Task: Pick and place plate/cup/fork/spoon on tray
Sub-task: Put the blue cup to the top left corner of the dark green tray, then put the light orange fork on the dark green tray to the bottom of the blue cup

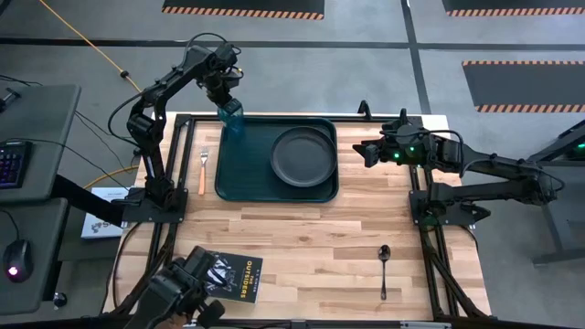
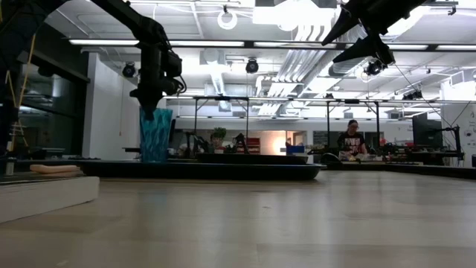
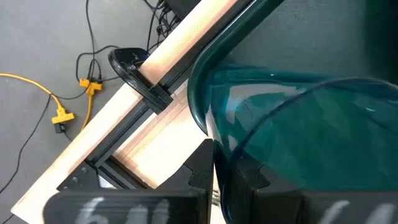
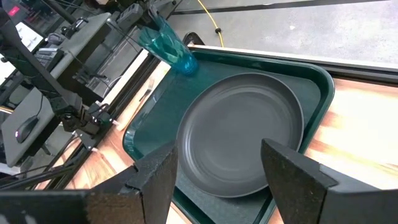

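The left gripper (image 1: 226, 95) is clamped on the rim of the cup (image 1: 231, 119), which stands upright at the tray's (image 1: 245, 183) far left corner; in the low view the cup (image 2: 155, 135) looks to rest on the tray (image 2: 223, 170). The plate (image 1: 303, 153) lies in the tray's right half. The right gripper (image 1: 363, 153) hangs just right of the tray, fingers (image 4: 297, 174) spread and empty. The fork (image 1: 203, 170) lies on the table (image 1: 311, 238) just left of the tray. The spoon (image 1: 384, 269) lies well apart, near the front right. A booklet (image 1: 233, 277) sits at the front left.
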### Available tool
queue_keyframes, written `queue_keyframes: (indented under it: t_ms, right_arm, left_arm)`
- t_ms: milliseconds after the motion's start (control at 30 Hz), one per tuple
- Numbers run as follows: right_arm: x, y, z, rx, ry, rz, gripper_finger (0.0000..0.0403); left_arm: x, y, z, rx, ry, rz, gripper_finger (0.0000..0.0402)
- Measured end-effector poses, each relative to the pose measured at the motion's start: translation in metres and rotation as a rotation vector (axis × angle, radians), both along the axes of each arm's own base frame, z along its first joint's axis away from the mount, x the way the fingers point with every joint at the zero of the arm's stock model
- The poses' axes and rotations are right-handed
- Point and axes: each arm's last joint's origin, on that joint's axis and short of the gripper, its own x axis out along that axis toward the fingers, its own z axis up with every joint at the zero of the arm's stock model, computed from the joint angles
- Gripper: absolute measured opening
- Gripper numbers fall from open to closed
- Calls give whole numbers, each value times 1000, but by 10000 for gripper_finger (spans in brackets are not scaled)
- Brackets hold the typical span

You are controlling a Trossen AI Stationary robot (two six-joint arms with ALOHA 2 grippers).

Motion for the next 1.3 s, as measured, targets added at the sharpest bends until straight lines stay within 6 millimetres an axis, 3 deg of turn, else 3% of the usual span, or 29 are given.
queue_keyframes:
  t_ms: [367,700,1033,1300]
  right_arm:
    - [0,0,0,0,0,0,223]
    - [0,0,0,0,0,0,223]
    - [0,0,0,0,0,0,223]
    - [0,0,0,0,0,0,223]
  left_arm:
    - [6,-2,0,-8,-36,-15,53]
    - [5,-3,4,5,-38,-14,109]
    - [0,-10,20,52,-66,-13,167]
    - [-7,-15,49,195,-155,10,179]
